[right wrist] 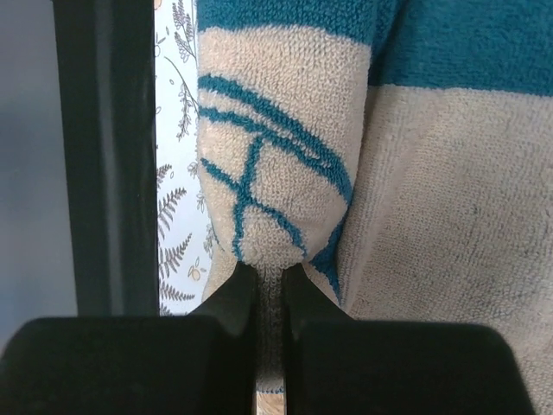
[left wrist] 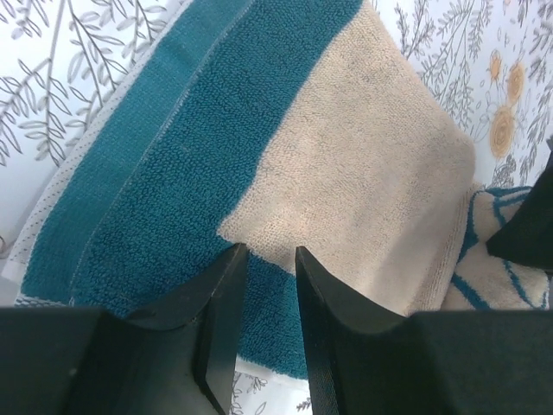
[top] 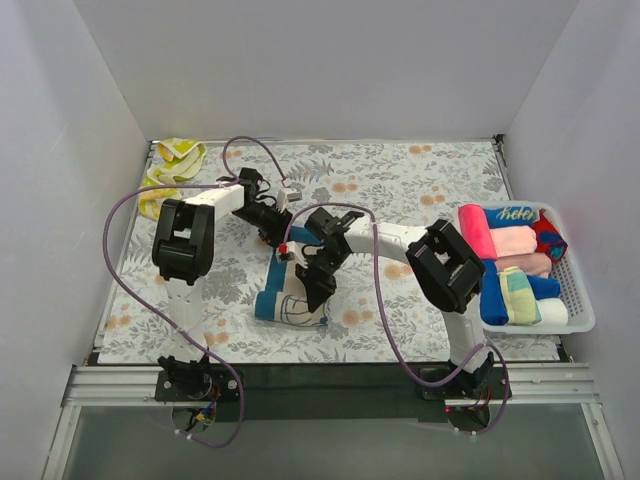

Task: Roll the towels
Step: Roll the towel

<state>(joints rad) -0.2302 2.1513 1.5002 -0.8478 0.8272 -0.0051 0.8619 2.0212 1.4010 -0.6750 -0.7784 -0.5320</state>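
Rolls (top: 478, 230) filled the basket (top: 588, 318); right gripper (right wrist: 270, 275) pinched the half-rolled towel (right wrist: 432, 216) (left gripper (left wrist: 270, 252): hold unclear); yellow towel (top: 175, 160) seemingly waited.

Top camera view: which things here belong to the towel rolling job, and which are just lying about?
Job:
tan-and-blue towel, partly rolled, mid-table
yellow towel, back left corner
rolled towels, at right

Lying about:
white basket, holding those rolls
floral table cover

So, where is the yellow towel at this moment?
In the top view the yellow towel lies crumpled at the far left corner of the table, beyond the left arm and far from the basket.
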